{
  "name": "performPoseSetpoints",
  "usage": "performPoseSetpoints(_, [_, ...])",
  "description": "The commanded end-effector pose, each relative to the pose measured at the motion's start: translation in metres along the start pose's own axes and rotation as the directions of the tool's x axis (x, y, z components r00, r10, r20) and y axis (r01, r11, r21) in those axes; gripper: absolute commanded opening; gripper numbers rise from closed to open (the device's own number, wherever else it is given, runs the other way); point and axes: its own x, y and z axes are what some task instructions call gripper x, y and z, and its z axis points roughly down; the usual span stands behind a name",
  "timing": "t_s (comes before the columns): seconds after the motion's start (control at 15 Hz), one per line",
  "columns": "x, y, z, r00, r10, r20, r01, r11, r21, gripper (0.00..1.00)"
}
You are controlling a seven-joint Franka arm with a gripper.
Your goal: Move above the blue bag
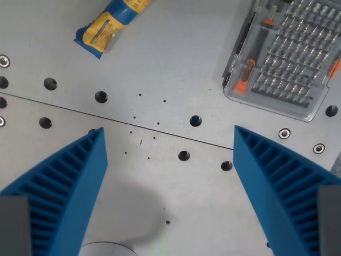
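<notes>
The blue bag (pixel 111 24) with yellow labels lies at the wrist view's top left, partly cut off by the upper edge. My gripper (pixel 168 140) hangs open over the bare metal table, its two blue ribbed fingers (pixel 69 186) spread wide at the lower left and lower right. Nothing sits between them. The bag is well above and to the left of the gap between the fingertips.
A clear plastic case of screwdriver bits (pixel 287 53) with an orange-handled driver lies at the top right. The grey metal table (pixel 176 64) has rows of bolt holes and a seam running across the middle. A round pale object (pixel 106 249) shows at the bottom edge.
</notes>
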Motion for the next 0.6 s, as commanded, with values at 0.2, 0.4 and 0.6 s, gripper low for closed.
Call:
performPoseSetpoints(0.2, [-0.0003,-0.0001,-0.0024,1.000,0.002,-0.006,-0.002,1.000,-0.002,1.00])
performPoseSetpoints(0.4, [-0.0001,-0.0002,-0.0018,1.000,0.014,-0.006,-0.014,1.000,-0.002,1.00])
performPoseSetpoints(0.6, [0.0008,-0.0007,0.0006,0.999,0.047,-0.008,-0.047,0.999,-0.003,1.00])
